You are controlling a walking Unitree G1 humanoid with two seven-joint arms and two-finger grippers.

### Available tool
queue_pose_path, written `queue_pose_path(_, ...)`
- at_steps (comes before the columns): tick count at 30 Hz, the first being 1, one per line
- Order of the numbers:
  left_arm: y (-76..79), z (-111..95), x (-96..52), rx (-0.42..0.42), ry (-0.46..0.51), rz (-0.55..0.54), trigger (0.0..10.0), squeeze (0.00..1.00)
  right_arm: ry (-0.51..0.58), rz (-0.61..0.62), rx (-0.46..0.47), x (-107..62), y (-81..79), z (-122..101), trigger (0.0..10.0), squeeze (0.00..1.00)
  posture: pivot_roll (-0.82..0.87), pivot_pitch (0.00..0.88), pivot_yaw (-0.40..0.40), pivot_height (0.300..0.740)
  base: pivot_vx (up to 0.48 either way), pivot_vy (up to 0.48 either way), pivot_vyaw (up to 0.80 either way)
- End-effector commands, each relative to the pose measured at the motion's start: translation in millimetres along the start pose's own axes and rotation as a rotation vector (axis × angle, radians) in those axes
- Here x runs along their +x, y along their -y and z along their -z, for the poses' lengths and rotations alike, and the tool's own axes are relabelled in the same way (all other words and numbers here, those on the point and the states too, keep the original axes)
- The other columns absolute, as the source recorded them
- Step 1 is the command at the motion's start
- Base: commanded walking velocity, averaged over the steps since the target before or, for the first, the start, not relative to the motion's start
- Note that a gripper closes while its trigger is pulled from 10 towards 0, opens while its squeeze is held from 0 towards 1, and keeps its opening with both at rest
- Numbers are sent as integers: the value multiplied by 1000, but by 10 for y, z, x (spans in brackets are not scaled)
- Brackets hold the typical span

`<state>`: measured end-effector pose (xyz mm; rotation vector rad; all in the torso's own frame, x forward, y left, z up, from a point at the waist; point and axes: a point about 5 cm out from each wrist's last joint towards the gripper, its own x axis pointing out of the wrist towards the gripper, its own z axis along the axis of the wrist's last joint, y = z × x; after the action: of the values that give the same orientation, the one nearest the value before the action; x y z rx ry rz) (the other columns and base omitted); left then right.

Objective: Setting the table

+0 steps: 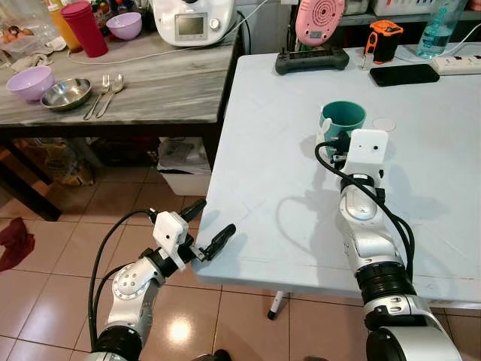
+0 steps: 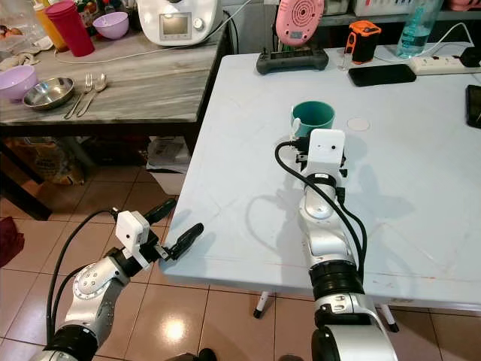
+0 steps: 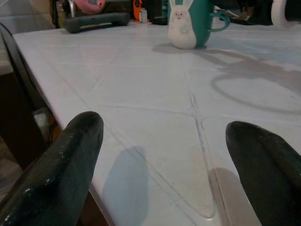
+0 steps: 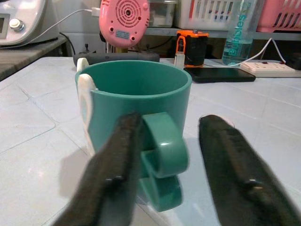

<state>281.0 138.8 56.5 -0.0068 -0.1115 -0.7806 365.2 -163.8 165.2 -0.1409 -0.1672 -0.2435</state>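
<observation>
The right gripper [image 4: 164, 155] reaches out over the white table [image 1: 285, 203] with its fingers spread on either side of the handle of the teal mug [image 1: 343, 120]. One finger lies against the handle's side by the mug wall, and the other stands apart from it on the outer side, so the handle sits in the gap and is not pinched. The mug stands upright on the table just ahead of this gripper, with a white rabbit face on the side facing the left gripper.

The left gripper [image 1: 207, 226] hovers at the table's near corner, fingers spread wide and empty; the mug is well ahead of it across the tabletop.

Beyond the mug lie a black phone [image 1: 403, 74] and a pink fan [image 1: 319, 20].
</observation>
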Motion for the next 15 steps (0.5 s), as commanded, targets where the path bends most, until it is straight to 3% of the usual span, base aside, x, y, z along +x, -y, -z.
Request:
queue_pose_path(1,196,426,-260,-110,-214,30,10000,0,10,7,4,13,-22,-25,0,0,-168,159,122,740,0,0,0)
queue_pose_path(6,135,386,-206,-75,-193,-1,10000,0,15,11,3,4,-7,-21,0,0,-166,154,120,740,0,0,0)
queue_pose_path(7,103,365,-183,-33,-189,-40,10000,0,14,14,3,-1,1,-13,0,0,-166,154,120,740,0,0,0)
queue_pose_path(12,14,350,-136,-16,-198,-147,10000,0,9,14,3,-7,9,6,0,0,-163,146,114,740,0,0,0)
queue_pose_path(13,-149,80,-113,36,-81,-131,10000,0,8,14,2,-7,10,8,0,0,-163,146,114,740,0,0,0)
queue_pose_path(14,-149,80,-113,36,-81,-131,10000,0,8,14,2,-7,10,8,0,0,-163,146,114,740,0,0,0)
queue_pose_path(15,-247,-482,26,127,94,-54,10000,0,6,16,4,-8,13,13,0,0,-162,144,112,740,0,0,0)
